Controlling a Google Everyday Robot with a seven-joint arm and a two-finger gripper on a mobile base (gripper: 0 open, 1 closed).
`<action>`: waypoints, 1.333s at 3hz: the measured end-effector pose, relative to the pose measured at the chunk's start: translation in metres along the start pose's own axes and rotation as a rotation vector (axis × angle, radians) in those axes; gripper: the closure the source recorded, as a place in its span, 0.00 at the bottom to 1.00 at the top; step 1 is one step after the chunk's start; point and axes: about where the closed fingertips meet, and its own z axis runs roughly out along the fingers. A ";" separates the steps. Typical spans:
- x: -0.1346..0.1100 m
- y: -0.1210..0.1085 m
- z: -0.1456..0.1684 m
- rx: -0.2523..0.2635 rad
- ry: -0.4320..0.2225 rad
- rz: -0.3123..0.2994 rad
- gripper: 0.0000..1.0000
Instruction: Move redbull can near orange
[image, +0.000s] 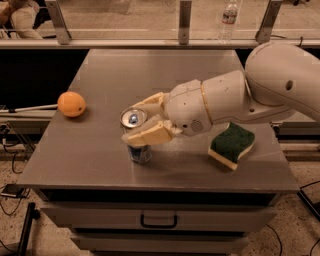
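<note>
The gripper (132, 123) reaches in from the right, near the middle of the counter's (150, 70) front edge. Its two pale fingers (149, 135) are still closing around the redbull can (140, 153), one behind the rim and one across the front. The can stands upright, long axis vertical, top facing up; what is inside cannot be told. The orange (71, 104) lies well apart at the left edge. A green-and-yellow sponge (231, 146) sits toward the front right corner. The drawer (158, 219) below is shut.
</note>
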 end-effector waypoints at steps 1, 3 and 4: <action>-0.019 -0.014 0.001 -0.016 -0.019 -0.036 1.00; -0.061 -0.076 0.009 0.004 -0.040 -0.071 1.00; -0.064 -0.117 0.020 0.029 -0.030 -0.030 1.00</action>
